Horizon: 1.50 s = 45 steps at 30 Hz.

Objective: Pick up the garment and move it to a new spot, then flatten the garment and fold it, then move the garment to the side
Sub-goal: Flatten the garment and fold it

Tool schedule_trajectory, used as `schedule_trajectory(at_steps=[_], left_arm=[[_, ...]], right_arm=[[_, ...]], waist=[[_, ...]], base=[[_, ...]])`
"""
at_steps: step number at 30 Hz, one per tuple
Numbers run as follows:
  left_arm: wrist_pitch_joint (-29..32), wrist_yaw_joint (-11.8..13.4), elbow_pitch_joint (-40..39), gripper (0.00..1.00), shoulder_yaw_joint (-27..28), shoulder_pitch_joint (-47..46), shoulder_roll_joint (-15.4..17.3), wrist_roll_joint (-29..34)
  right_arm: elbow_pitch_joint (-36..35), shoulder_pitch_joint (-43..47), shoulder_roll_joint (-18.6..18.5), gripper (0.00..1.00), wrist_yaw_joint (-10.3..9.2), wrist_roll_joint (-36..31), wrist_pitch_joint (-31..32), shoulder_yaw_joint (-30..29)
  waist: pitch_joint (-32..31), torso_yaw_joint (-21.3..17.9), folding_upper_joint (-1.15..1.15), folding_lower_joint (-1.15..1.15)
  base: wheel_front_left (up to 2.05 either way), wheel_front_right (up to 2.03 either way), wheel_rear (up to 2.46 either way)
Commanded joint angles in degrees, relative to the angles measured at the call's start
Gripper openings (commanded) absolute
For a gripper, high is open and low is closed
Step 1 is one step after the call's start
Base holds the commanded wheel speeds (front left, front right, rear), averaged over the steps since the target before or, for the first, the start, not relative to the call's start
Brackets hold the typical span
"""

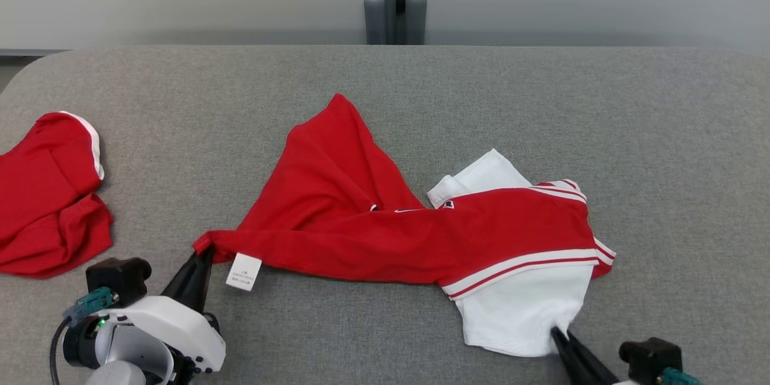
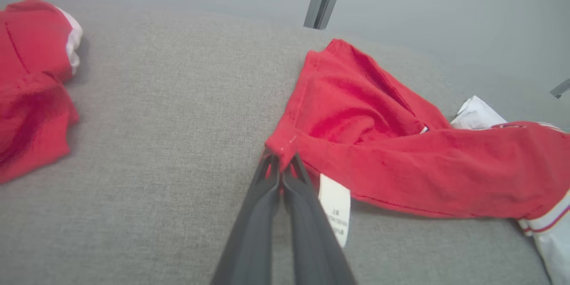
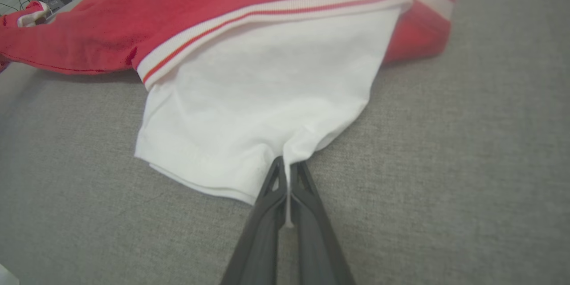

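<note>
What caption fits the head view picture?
Left gripper and right gripper, jaws shut, pinch opposite ends of the red-and-white garment on the grey table.

The left gripper (image 1: 206, 251) pairs long dark fingers (image 1: 191, 281) with a glossy white wrist shell (image 1: 174, 325), teal plug (image 1: 90, 302) and black cable (image 1: 56, 346).

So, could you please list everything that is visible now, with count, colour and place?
red and white garment: 1, red with a white part, crumpled mid-table
label: 1, white, at its left end
second red garment: 1, red with white trim, far left
table: 1, grey, under everything
post: 1, grey, behind the far edge
left gripper: 1, dark, shut on the red corner
right gripper: 1, dark, shut on the white hem
</note>
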Motion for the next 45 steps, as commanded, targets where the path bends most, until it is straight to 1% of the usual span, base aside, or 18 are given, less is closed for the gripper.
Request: schedule_trajectory(at_steps=[1, 5, 7, 10, 18, 24, 29, 32, 36, 41, 43, 45], left_arm=[[-0.7, 0.4, -0.7, 0.00, 0.5, -1.2, 0.5, 0.6], [-1.9, 0.9, -3.9, 0.00, 1.0, -2.4, 1.0, 1.4], [-2.7, 1.0, -6.4, 0.00, 1.4, -2.7, 1.2, 1.6], [-2.9, 1.9, -9.8, 0.00, 1.7, -3.3, 2.3, 2.6], [-3.1, 6.0, -18.7, 0.00, 3.4, -6.8, 4.3, 6.4], [-2.3, 8.3, -25.5, 0.00, 4.4, -9.3, 6.3, 9.4], [-0.5, 9.9, -32.5, 0.00, 4.6, -10.9, 8.0, 11.8], [0.3, 10.5, -35.0, 0.00, 4.7, -11.6, 8.4, 12.6], [1.0, 10.9, -36.6, 0.00, 4.8, -12.1, 8.9, 12.9], [1.6, 11.2, -36.8, 0.00, 4.7, -12.8, 9.2, 13.4], [1.6, 11.0, -36.0, 0.00, 4.8, -13.8, 9.5, 13.6], [1.2, 10.0, -34.7, 0.00, 4.7, -15.9, 9.3, 12.9]], right_arm=[[-1.0, -1.1, -0.7, 0.00, 0.04, 0.0, -1.5, -0.1], [-5.9, -3.2, -1.2, 0.00, 0.04, 0.1, -6.1, -2.0], [-8.7, -5.1, -1.9, 0.00, 0.04, -1.2, -7.4, -2.9], [-12.1, -8.2, -2.4, 0.00, 0.04, -2.2, -8.8, -3.0], [-19.6, -17.6, -2.6, 0.00, 0.03, -3.9, -11.0, -6.7], [-26.5, -23.6, -3.9, 0.00, 0.03, -5.6, -10.3, -9.3], [-34.5, -27.9, -4.8, 0.00, 0.03, -6.9, -7.8, -11.2], [-37.0, -29.0, -4.9, 0.00, 0.03, -7.3, -6.0, -11.8], [-38.5, -29.6, -5.0, 0.00, 0.03, -7.4, -4.1, -11.9], [-38.1, -30.2, -5.2, 0.00, 0.03, -6.7, -2.5, -11.4], [-37.0, -30.8, -5.2, 0.00, 0.03, -6.4, -2.0, -10.9], [-35.5, -32.0, -5.6, 0.00, 0.03, -5.9, -1.4, -10.3]], waist=[[0.0, -0.1, 0.00, 0.00], [-0.4, -0.9, 0.00, 0.00], [-0.5, -1.6, 0.00, 0.00], [-0.8, -2.7, 0.00, 0.00], [-2.0, -4.0, 0.00, 0.00], [-2.9, -4.3, 0.00, 0.00], [-3.2, -4.3, 0.00, 0.00], [-3.1, -4.1, 0.00, 0.00], [-2.8, -4.0, 0.00, 0.00], [-1.9, -3.8, 0.00, 0.00], [-1.2, -3.8, 0.00, 0.00], [-0.2, -3.7, 0.00, 0.00]], base=[[0.00, 0.00, 0.00], [0.00, 0.00, 0.00], [0.00, 0.00, 0.00], [0.00, 0.00, 0.00], [0.00, 0.00, 0.00], [0.00, 0.00, 0.00], [0.00, 0.00, 0.00], [0.00, 0.00, 0.00], [0.00, 0.00, 0.00], [0.00, 0.00, 0.00], [0.00, 0.00, 0.00], [0.00, 0.00, 0.00]])
